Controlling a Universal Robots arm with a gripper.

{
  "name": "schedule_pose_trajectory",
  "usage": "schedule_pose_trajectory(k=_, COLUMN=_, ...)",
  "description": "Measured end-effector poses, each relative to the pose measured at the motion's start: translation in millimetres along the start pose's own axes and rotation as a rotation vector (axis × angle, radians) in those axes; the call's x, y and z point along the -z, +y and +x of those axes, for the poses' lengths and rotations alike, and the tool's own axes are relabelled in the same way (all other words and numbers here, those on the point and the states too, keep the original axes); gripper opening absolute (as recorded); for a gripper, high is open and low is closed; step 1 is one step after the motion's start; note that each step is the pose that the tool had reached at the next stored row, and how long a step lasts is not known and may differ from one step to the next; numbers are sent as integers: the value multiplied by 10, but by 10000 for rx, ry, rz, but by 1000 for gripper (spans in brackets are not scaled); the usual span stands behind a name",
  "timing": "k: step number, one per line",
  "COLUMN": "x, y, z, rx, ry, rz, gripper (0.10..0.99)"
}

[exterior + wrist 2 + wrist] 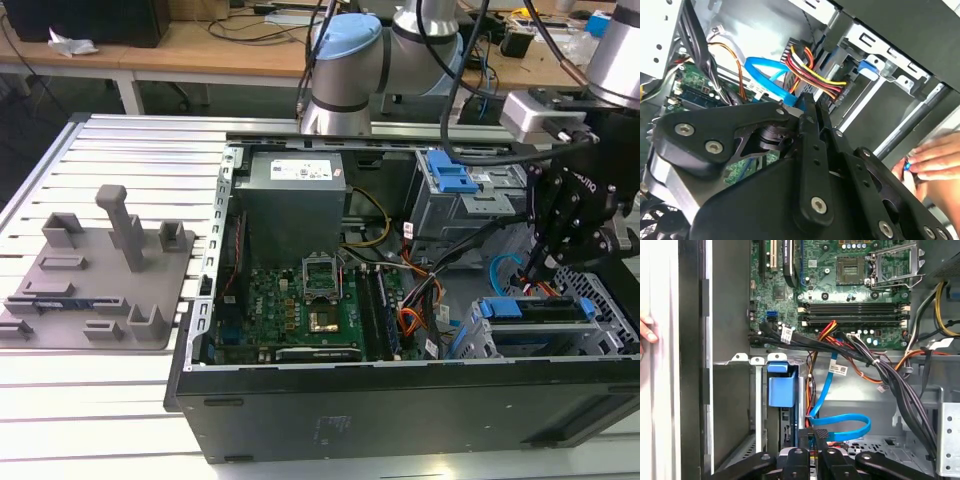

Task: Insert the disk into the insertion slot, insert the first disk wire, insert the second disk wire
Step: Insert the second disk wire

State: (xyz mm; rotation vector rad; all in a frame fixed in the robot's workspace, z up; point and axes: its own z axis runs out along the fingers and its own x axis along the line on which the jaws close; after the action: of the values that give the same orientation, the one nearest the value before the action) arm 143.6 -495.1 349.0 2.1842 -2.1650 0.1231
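The disk [530, 308], in its blue caddy, lies inside the insertion slot [598, 300], a grey perforated cage at the exterior view's right. My gripper [545, 268] hangs just above the cage's inner end. Its fingers [811, 441] stand close together on the black end plug of the second disk wire [842, 424], a light-blue flat cable looping beside them and also seen as [765, 70]. The first disk wire [812, 70], a red, yellow and dark bundle, runs to a connector by the drive's end. I cannot tell whether it is seated.
The motherboard [300, 300] and grey power supply [295, 200] fill the case's left half. A bay with a blue latch [450, 175] stands behind the cage. A person's hand [932, 160] is beyond the case's edge. A grey fixture plate [95, 270] lies outside the case.
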Motion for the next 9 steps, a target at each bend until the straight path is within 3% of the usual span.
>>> schedule_pose_trajectory(k=1, x=-2, y=0, z=15, rx=-2, ry=-120, rz=6, gripper=161)
schedule_pose_trajectory(k=3, x=-6, y=1, z=80, rx=-8, ry=-504, rz=18, gripper=161)
schedule_pose_trajectory(k=7, x=-9, y=1, z=208, rx=-10, ry=-612, rz=19, gripper=161)
schedule_pose_trajectory(k=8, x=-10, y=1, z=223, rx=-10, ry=-680, rz=20, gripper=161)
schedule_pose_trajectory(k=9, x=-13, y=2, z=250, rx=-12, ry=-824, rz=21, gripper=161)
